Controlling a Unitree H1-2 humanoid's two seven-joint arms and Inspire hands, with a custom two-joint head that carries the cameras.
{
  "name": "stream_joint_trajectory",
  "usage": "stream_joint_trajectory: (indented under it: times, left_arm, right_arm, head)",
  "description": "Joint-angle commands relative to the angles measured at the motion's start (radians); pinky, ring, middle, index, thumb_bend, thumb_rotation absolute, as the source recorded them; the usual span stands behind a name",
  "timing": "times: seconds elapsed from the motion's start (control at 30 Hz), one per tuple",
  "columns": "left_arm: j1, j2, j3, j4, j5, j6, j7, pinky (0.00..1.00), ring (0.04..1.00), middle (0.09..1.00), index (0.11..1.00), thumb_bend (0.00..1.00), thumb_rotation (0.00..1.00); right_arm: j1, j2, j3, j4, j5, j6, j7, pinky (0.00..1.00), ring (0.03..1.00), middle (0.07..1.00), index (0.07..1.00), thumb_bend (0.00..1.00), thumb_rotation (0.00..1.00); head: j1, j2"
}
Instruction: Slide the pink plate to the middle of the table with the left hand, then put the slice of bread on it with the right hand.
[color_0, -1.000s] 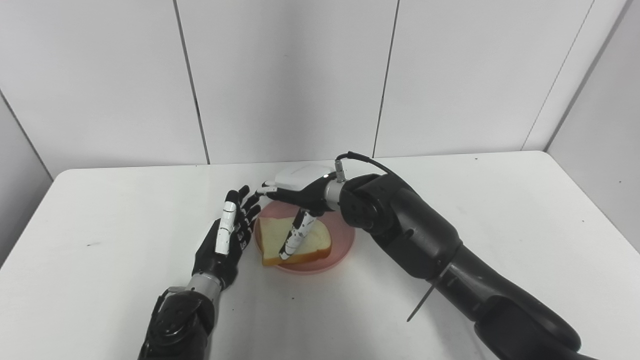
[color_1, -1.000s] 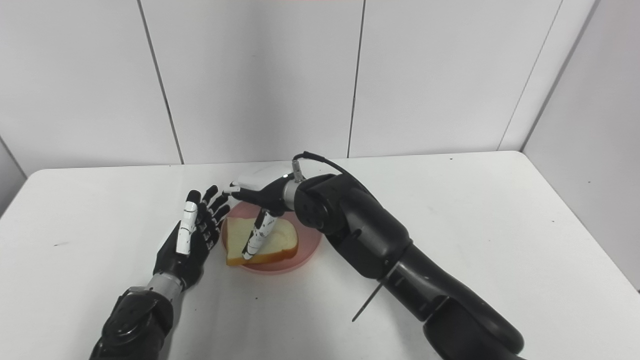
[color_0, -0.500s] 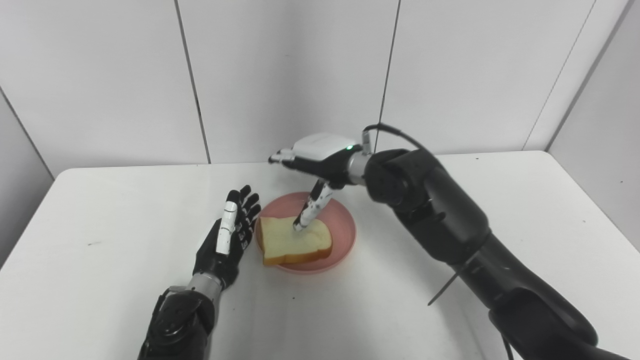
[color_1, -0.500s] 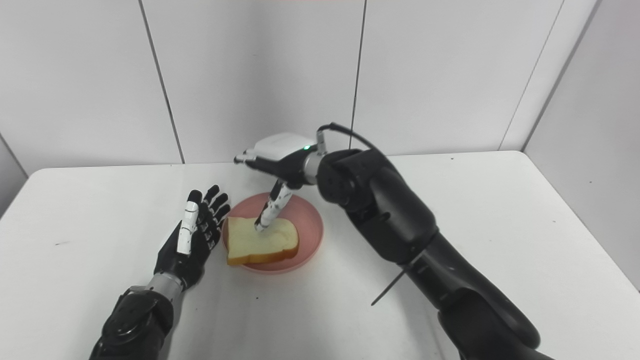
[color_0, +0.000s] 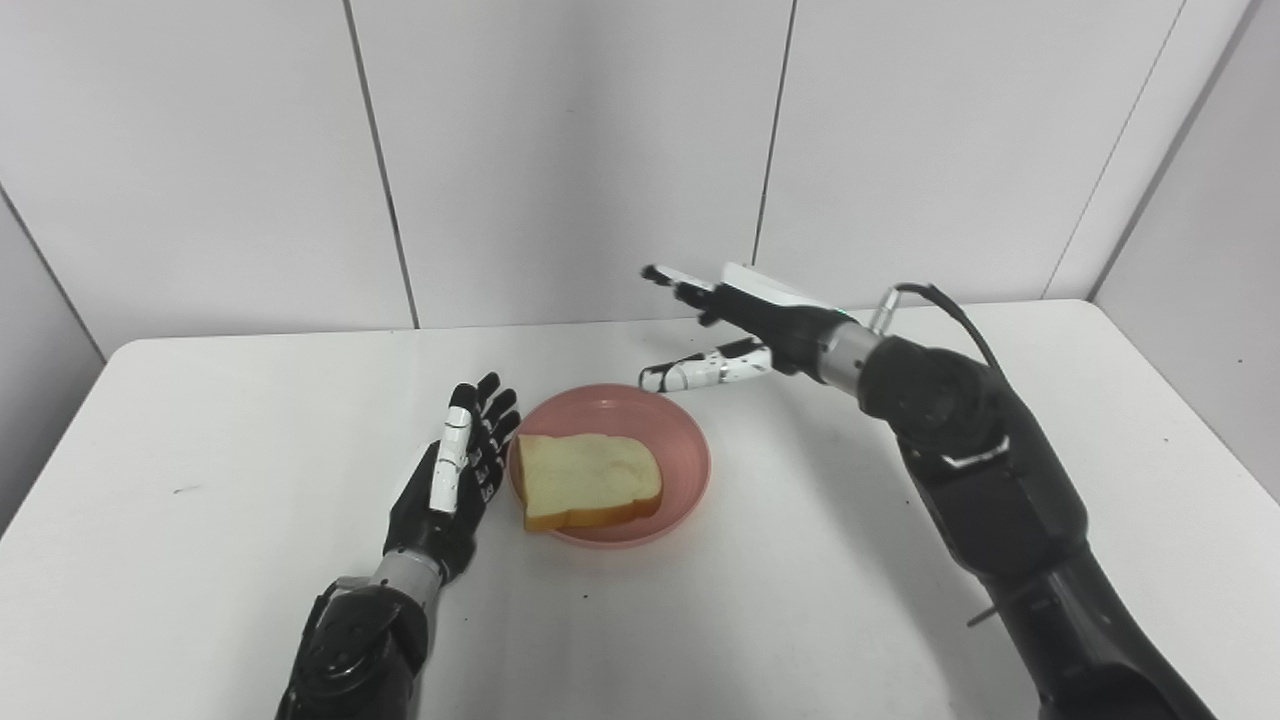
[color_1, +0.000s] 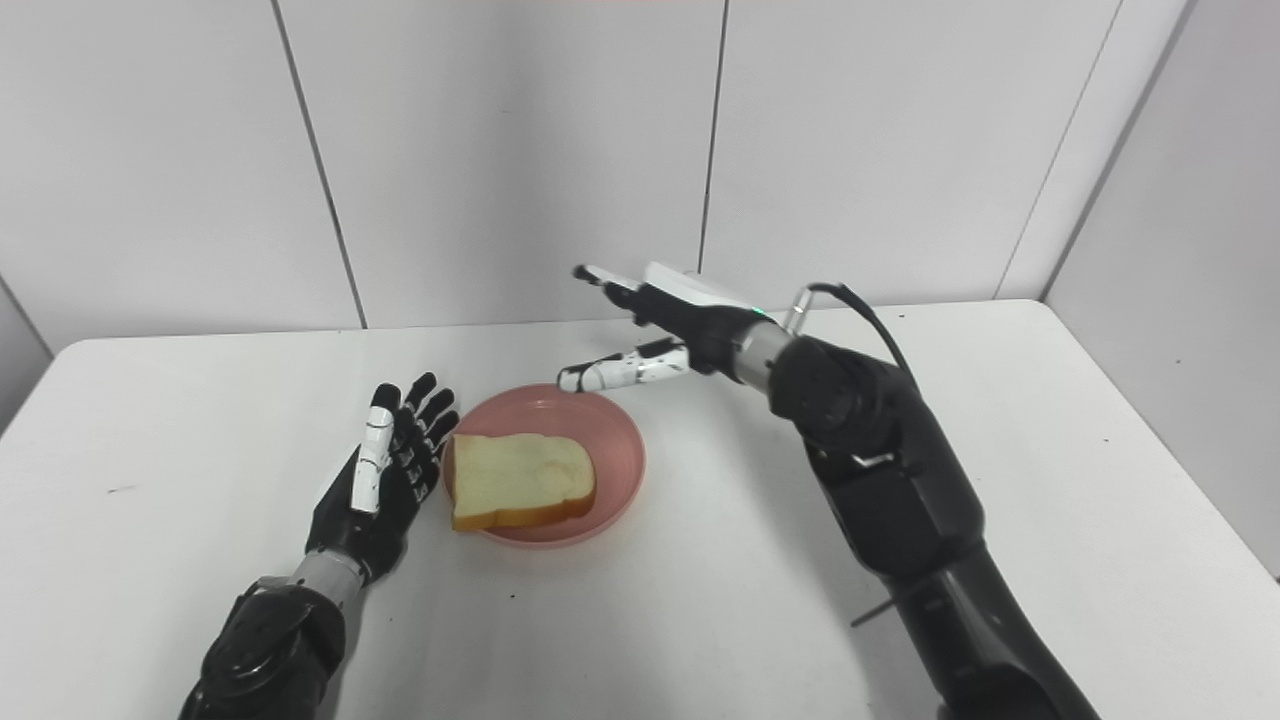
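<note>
A round, shallow pink plate (color_0: 688, 455) is seen near the middle of the white desk (color_0: 200, 440), a little left of centre. A pale slice of bread with a golden-brown crust (color_0: 588, 480) is laid flat in the plate, towards its left and near part, with the rounded top turned to the right; part of the bare pink floor is left showing along the far and right sides.

The black left hand with white finger panels (color_0: 452, 480) is placed just to the left of the plate, its arm entering from the near edge of the desk. Its fingers (color_1: 378, 450) are stretched out and slightly fanned, pointed towards the far side, and nothing is held in it. The fingertips are found very close to the plate's left rim; whether the rim is actually touched cannot be told.

The black and white right hand (color_0: 735, 330) is held in the air above the desk, beyond the far right edge of the plate and clear of both plate and bread. It is spread wide and empty: the fingers are extended to the left, and the white-tipped thumb (color_1: 610, 372) is held apart below them, pointed towards the plate's far rim. The dark right arm (color_0: 990, 490) is brought in from the near right, and a black cable (color_1: 860, 310) is looped at its wrist.
</note>
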Motion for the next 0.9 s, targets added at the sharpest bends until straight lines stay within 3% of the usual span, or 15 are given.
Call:
stream_joint_trajectory:
  times: [0.0,0.07,0.1,0.23,0.47,0.63,0.87]
  left_arm:
    - [0.018,-0.006,0.010,0.013,0.004,-0.012,0.009,1.00,0.995,0.995,0.991,0.77,1.00]
    - [0.020,-0.015,0.022,0.009,0.002,-0.039,0.015,0.97,0.983,0.986,0.984,0.74,1.00]
    - [0.022,-0.017,0.024,0.000,0.004,-0.042,0.018,0.96,0.979,0.983,0.981,0.72,1.00]
    - [0.028,-0.021,0.033,-0.033,0.010,-0.022,0.033,0.96,0.975,0.978,0.978,0.74,1.00]
    - [0.036,-0.012,0.023,-0.066,0.046,-0.050,0.043,0.99,0.992,0.995,0.995,0.79,1.00]
    - [0.049,-0.026,0.026,-0.095,0.078,-0.071,0.076,0.99,0.991,0.998,0.996,0.78,1.00]
    - [0.061,-0.033,0.013,-0.086,0.130,-0.134,0.108,0.96,0.979,0.986,0.980,0.77,1.00]
  right_arm:
    - [-0.017,-0.010,-0.027,-0.055,0.033,0.017,-0.051,0.91,0.992,1.000,1.000,0.87,0.97]
    - [0.014,-0.008,-0.046,-0.072,0.061,0.023,-0.069,0.94,0.999,1.000,1.000,0.86,1.00]
    - [0.027,-0.004,-0.059,-0.071,0.093,0.011,-0.076,0.97,1.000,1.000,1.000,0.81,1.00]
    - [0.089,0.037,-0.132,-0.071,0.209,0.013,-0.137,0.97,1.000,1.000,1.000,0.71,1.00]
    - [0.192,0.094,-0.197,-0.077,0.309,-0.053,-0.276,0.99,1.000,1.000,1.000,0.73,1.00]
    - [0.259,0.181,-0.258,-0.083,0.434,-0.048,-0.359,1.00,1.000,1.000,1.000,0.83,1.00]
    - [0.322,0.239,-0.281,-0.107,0.524,-0.037,-0.421,1.00,1.000,1.000,1.000,0.82,1.00]
  head:
    - [-0.001,-0.002]
    - [-0.001,-0.004]
    - [-0.001,-0.006]
    - [0.001,-0.010]
    - [0.002,-0.015]
    - [0.005,-0.019]
    - [0.009,-0.023]
